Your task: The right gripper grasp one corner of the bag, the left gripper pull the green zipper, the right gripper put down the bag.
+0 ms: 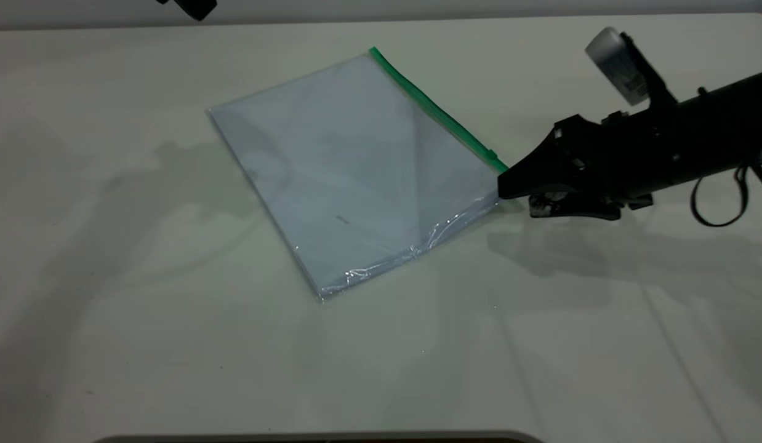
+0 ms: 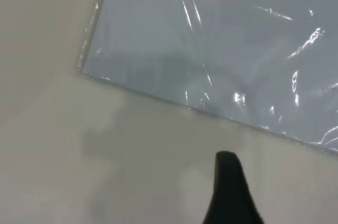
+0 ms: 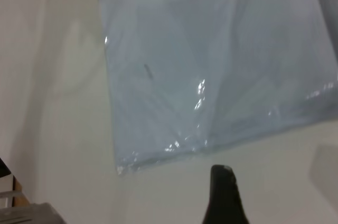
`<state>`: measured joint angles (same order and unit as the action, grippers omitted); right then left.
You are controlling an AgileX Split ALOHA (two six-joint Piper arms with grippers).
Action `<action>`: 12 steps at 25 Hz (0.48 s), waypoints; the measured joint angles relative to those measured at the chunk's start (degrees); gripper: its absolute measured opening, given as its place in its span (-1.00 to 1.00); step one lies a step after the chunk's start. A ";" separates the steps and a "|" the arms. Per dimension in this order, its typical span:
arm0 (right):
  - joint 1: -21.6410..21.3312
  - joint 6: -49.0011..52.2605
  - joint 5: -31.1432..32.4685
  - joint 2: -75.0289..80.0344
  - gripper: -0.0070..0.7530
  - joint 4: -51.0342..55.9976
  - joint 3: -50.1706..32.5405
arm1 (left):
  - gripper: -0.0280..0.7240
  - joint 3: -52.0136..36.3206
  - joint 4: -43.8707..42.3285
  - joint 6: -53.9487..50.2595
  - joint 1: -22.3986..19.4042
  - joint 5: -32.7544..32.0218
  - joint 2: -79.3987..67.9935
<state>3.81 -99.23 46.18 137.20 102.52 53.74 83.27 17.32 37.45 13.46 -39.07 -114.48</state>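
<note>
Pale table (image 1: 381, 369) runs bare beneath me, shadowed. The bag (image 1: 350, 166) lies flat mid-table, its corner (image 1: 495, 191) at my right gripper (image 1: 507, 187); whether I pinch it, I cannot tell. The green zipper (image 1: 439, 111) lines its far edge. My left gripper (image 1: 193, 6) sits far back, mostly cut off

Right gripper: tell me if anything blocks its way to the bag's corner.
Nothing visible does. The right gripper is right at the corner of the bag, where the green zipper ends, with only bare table around.
</note>
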 joint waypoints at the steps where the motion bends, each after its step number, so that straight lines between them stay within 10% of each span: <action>1: 0.00 0.00 0.07 0.89 0.54 0.00 0.91 | 0.58 0.00 0.00 0.00 0.00 0.00 0.00; 12: 0.00 2.03 -0.07 7.14 0.53 0.15 8.26 | 0.58 0.00 0.00 0.14 0.00 0.77 0.00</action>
<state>3.81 -97.20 46.11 144.34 102.66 62.00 83.27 17.32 37.58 13.46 -38.30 -114.48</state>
